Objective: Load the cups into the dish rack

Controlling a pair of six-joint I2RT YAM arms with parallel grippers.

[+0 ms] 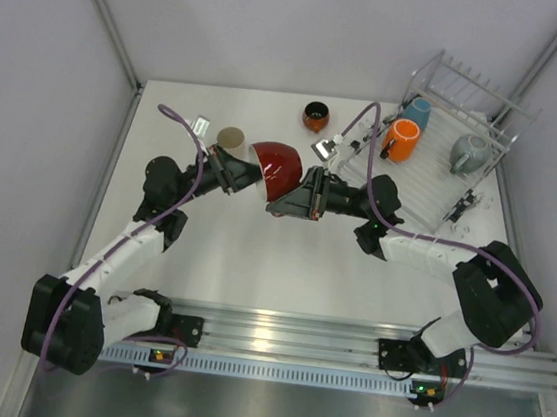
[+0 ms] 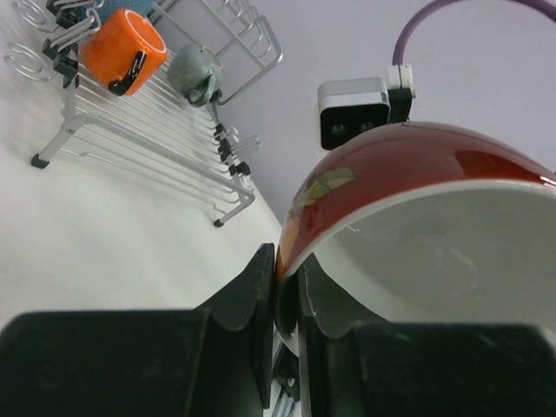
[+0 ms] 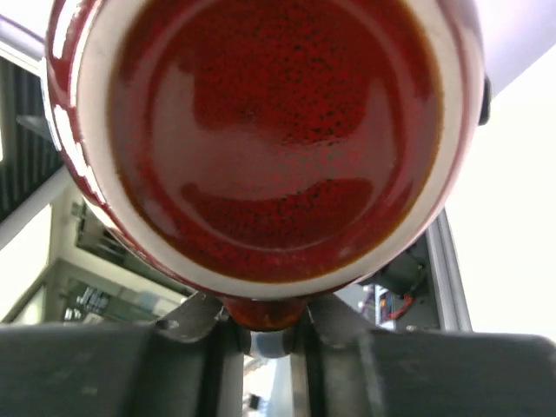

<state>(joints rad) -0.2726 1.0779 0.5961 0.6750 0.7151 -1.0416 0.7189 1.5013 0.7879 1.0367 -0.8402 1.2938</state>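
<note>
A red mug with a white inside (image 1: pixel 276 166) hangs above the middle of the table between both arms. My left gripper (image 1: pixel 246 172) is shut on its rim, one finger inside and one outside, as the left wrist view (image 2: pixel 287 278) shows on the mug (image 2: pixel 408 174). My right gripper (image 1: pixel 296 196) is closed around the mug's handle under its base (image 3: pixel 269 130), seen in the right wrist view (image 3: pixel 268 326). The dish rack (image 1: pixel 424 188) at the right back holds an orange mug (image 1: pixel 401 140), a light blue cup (image 1: pixel 417 112) and a grey mug (image 1: pixel 469 153).
A beige tumbler (image 1: pixel 230 140) stands on the table just behind my left gripper. A dark-and-orange cup (image 1: pixel 315 117) stands near the back edge, left of the rack. The rack (image 2: pixel 130 139), orange mug (image 2: pixel 122 50) and grey mug (image 2: pixel 195 74) show in the left wrist view.
</note>
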